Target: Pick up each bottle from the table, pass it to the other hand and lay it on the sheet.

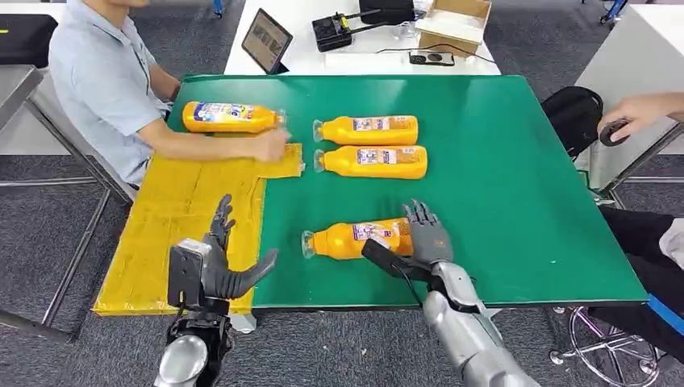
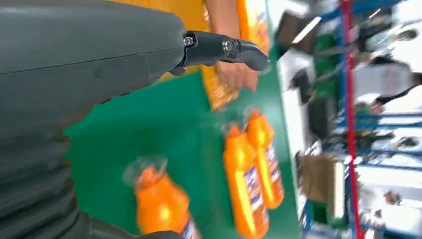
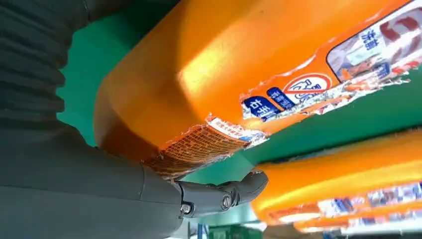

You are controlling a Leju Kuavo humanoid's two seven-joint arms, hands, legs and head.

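Four orange bottles lie on the green table [image 1: 500, 201]. The nearest bottle [image 1: 355, 239] [image 3: 224, 64] lies on its side, cap pointing left. My right hand [image 1: 423, 235] is at its base end, fingers spread behind it and the thumb [image 3: 224, 194] in front, not closed around it. My left hand [image 1: 219, 270] hovers open over the near right part of the yellow sheet [image 1: 177, 226], holding nothing. Two bottles [image 1: 371, 129] [image 1: 375, 161] lie side by side mid-table. A fourth bottle [image 1: 230, 117] lies at the far left, just beyond the sheet.
A seated person at the far left rests a hand [image 1: 270, 145] on the sheet's far corner. Another person's hand [image 1: 637, 113] holds a dark object beyond the table's right edge. A tablet [image 1: 264, 40] and a cardboard box [image 1: 456, 24] stand on the white table behind.
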